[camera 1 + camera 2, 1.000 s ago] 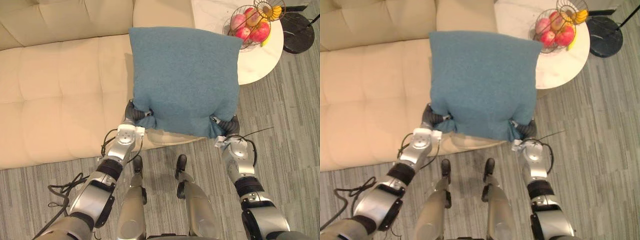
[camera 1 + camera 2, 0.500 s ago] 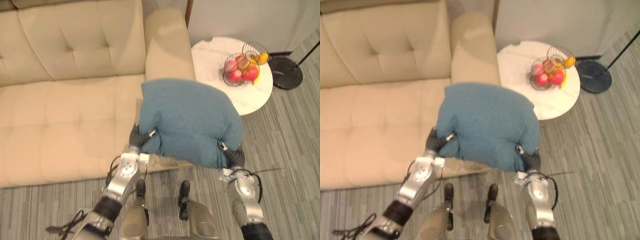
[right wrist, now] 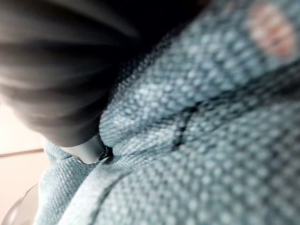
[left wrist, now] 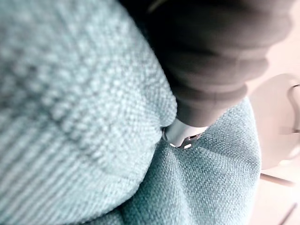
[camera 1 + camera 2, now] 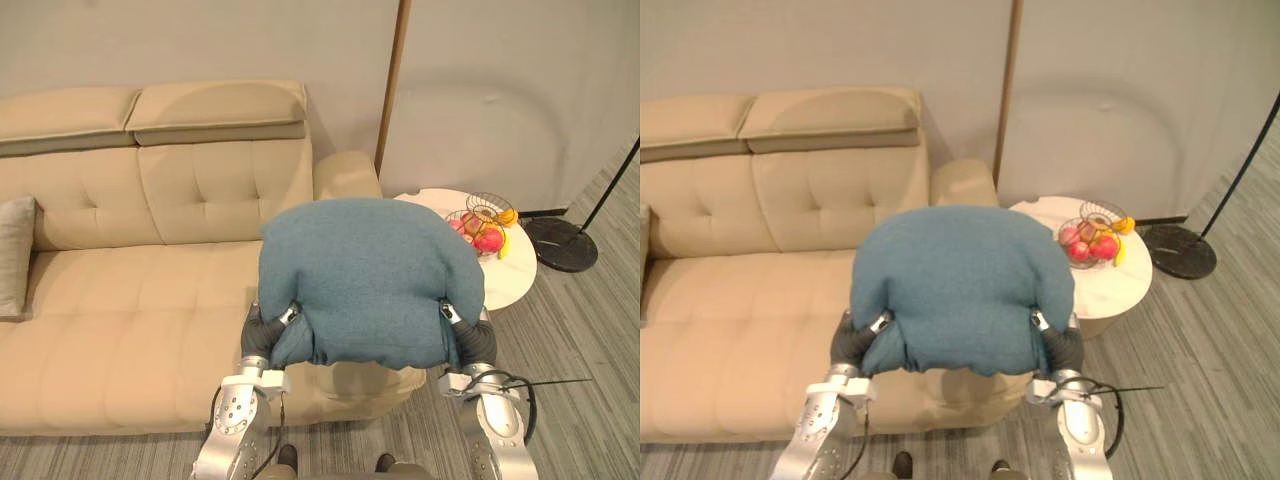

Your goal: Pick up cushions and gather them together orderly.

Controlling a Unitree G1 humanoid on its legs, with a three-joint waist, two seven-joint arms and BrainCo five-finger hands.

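Note:
A large blue cushion (image 5: 370, 280) hangs in the air in front of the beige sofa (image 5: 130, 300), held up between both hands. My left hand (image 5: 262, 338) grips its lower left corner, and the cloth bunches around it (image 4: 187, 136). My right hand (image 5: 472, 342) grips the lower right corner, pressed into the blue knit (image 3: 91, 150). The cushion's top droops over and rounds off. A grey cushion (image 5: 14, 258) leans on the sofa at the left edge of my view.
A round white side table (image 5: 510, 270) stands right of the sofa and carries a wire basket of fruit (image 5: 482, 228). A floor lamp's black base (image 5: 560, 245) sits further right. A thin wooden pole (image 5: 390, 90) rises behind the sofa arm.
The camera has tilted up, bringing the sofa back and wall into view. Both hands have lifted the blue cushion higher, and its top now flops over.

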